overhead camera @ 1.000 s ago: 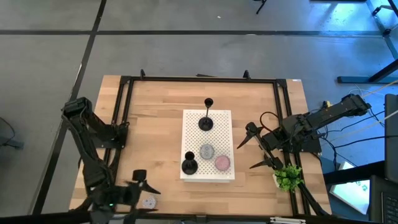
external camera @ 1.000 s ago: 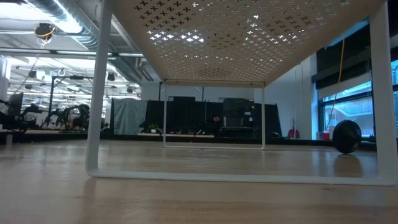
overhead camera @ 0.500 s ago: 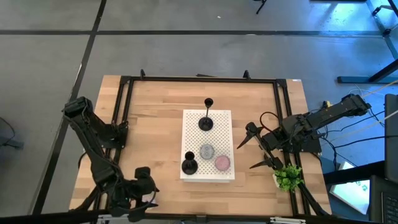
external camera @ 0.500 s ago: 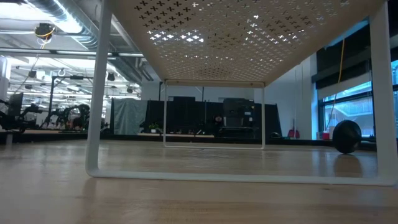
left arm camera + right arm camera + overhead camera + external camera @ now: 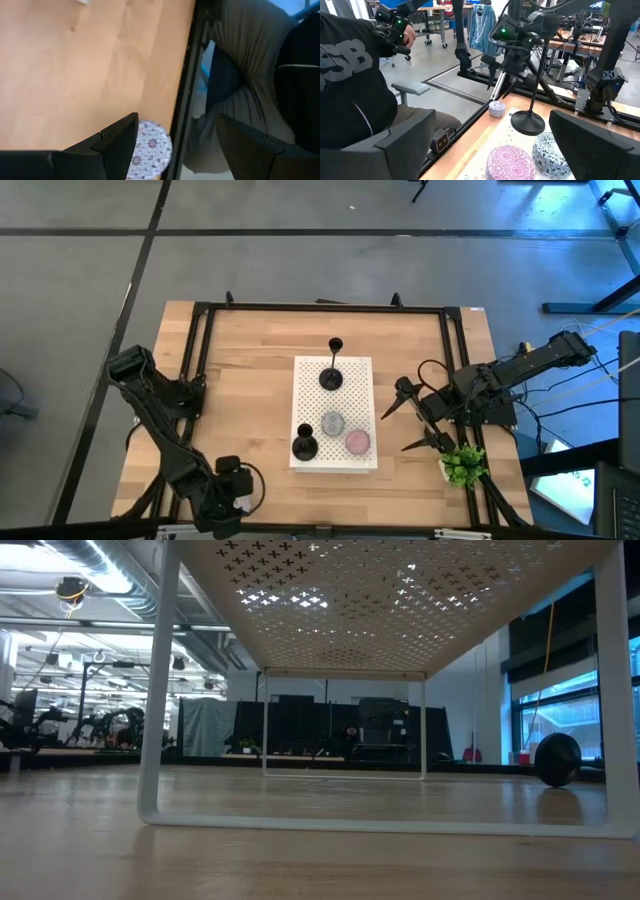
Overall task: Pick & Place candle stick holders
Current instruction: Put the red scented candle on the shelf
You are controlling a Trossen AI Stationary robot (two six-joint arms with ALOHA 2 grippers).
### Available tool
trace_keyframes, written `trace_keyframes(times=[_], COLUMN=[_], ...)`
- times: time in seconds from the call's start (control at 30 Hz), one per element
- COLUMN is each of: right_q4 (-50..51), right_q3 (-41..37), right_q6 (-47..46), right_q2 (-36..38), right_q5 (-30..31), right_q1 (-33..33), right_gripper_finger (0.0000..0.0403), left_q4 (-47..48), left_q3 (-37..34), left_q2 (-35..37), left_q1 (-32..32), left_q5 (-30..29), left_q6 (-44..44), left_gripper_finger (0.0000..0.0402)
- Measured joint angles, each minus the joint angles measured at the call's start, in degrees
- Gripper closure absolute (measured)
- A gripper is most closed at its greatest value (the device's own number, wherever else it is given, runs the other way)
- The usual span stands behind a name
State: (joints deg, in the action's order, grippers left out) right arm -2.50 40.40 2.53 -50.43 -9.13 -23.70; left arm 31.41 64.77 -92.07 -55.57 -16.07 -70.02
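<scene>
Left claw (image 5: 235,492): hangs low at the edge of the worktop (image 5: 240,380), at the corner on its own arm's side. Stands open, fingers (image 5: 117,139) wide apart, and grips nothing. Has a small patterned disc (image 5: 150,150) lying flat on the wood right beside one finger, inside the gap; the other finger reaches out past the black edge rail. Whether the finger touches the disc, cannot tell. Right claw (image 5: 393,432): waits on the other side of the worktop, also fully open and empty, fingertips turned toward the white perforated stand (image 5: 350,395) just beside them. On top of this stand, in front of the right claw: first candle stick holder (image 5: 330,378), upright on its round base at the end of the stand farther from the left claw, thin stem and small cup above. Second candle stick holder (image 5: 304,446): stands at the stand's corner nearest to the left claw, yet well apart from it. Between the second holder and the right claw: grey patterned round tin and pink round tin, close together on the stand. Just behind the right claw, at the worktop's rim: green plant (image 5: 462,465). Beyond the worktop, past the left claw as seen from the right wrist: person (image 5: 350,65) in a dark top, seated.
</scene>
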Motion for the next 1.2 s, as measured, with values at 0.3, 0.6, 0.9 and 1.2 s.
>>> trace_keyframes(times=[0.3, 0.6, 0.9, 1.2], right_q4=[0.17, 0.17, 0.66, 0.63], right_q3=[0.0, 0.0, 0.0, 0.0], right_q6=[-0.01, -0.8, -0.82, -0.82], right_q2=[0.0, 0.0, 0.0, 0.0], right_q5=[0.0, -0.02, -0.02, -0.02], right_q1=[0.0, 0.0, 0.0, 0.0], right_gripper_finger=[0.001, 0.001, 0.001, 0.001], left_q4=[-8.05, -11.98, -13.94, -11.01], left_q3=[0.0, 0.0, 0.0, 0.0], left_q2=[-1.52, -5.47, -12.28, -13.38], left_q1=[-0.7, -0.74, -0.34, 0.91], left_q5=[6.54, 13.34, 21.44, 22.17], left_q6=[-3.37, -7.3, -9.93, -7.51], left_gripper_finger=[0.0139, 0.0139, 0.0139, 0.0178])
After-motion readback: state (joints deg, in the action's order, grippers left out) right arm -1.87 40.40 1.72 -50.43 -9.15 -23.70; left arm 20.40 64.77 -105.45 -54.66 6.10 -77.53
